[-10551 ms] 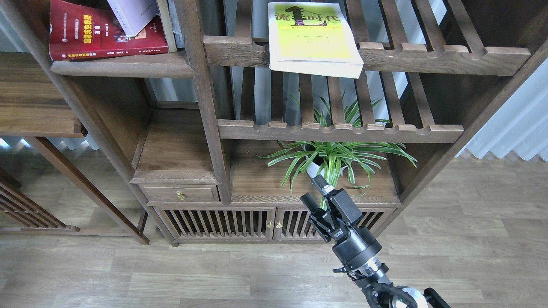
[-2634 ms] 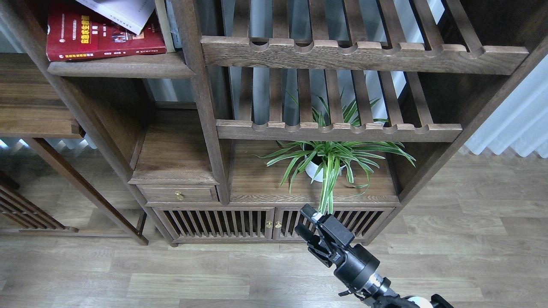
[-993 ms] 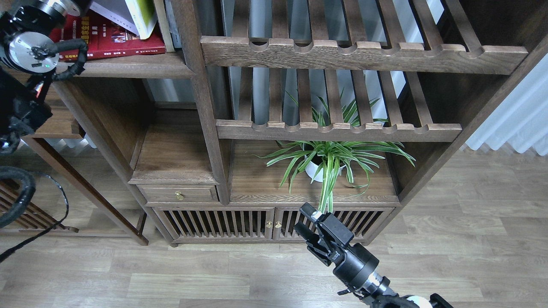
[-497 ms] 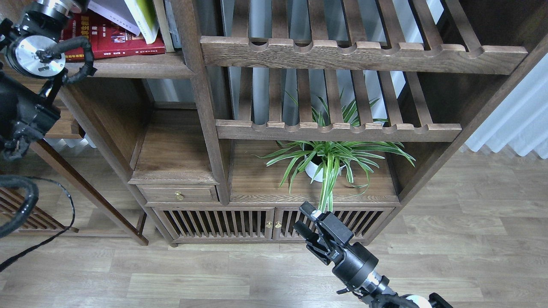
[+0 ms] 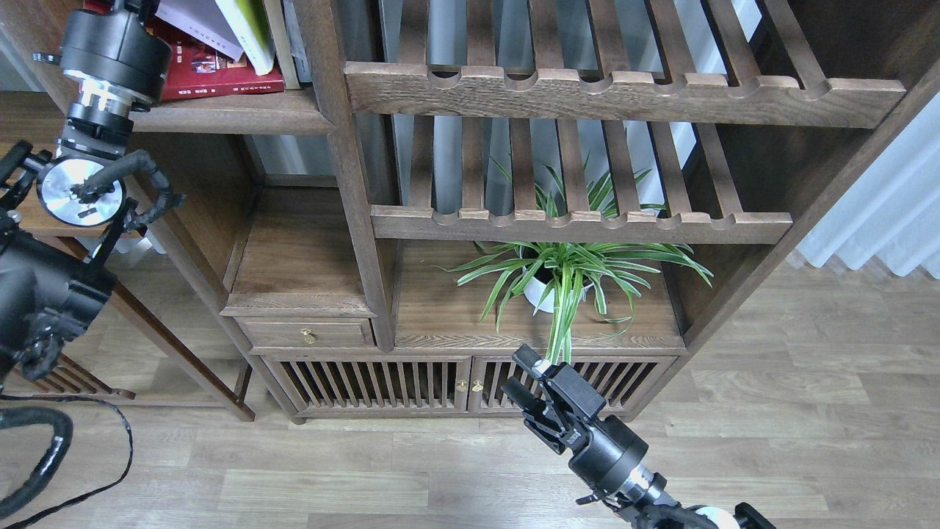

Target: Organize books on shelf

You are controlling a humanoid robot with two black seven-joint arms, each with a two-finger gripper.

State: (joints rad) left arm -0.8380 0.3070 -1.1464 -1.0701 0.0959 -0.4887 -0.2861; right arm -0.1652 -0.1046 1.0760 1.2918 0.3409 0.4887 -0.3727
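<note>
Books at top left corner of the wooden unit: dark red paperback with small cover photos [image 5: 213,66] lies flat on the solid dark-brown board shelf with thick moulded front edge [image 5: 235,117]. Pale lavender-white paperback [image 5: 197,20] leans tilted on top of it; yellow-green paperback [image 5: 250,29] stands tilted just to its right, beside a thin beige upright book [image 5: 277,37].

Left gripper runs out past the top edge, its black wrist in front of the red book's left end and more of the arm below; fingers out of view. Right gripper [image 5: 519,374] hangs low before the slatted cabinet doors [image 5: 411,382], two fingers parted, holding nothing, well apart from the books. Green striped spider plant in white pot [image 5: 565,275] just above it.
</note>
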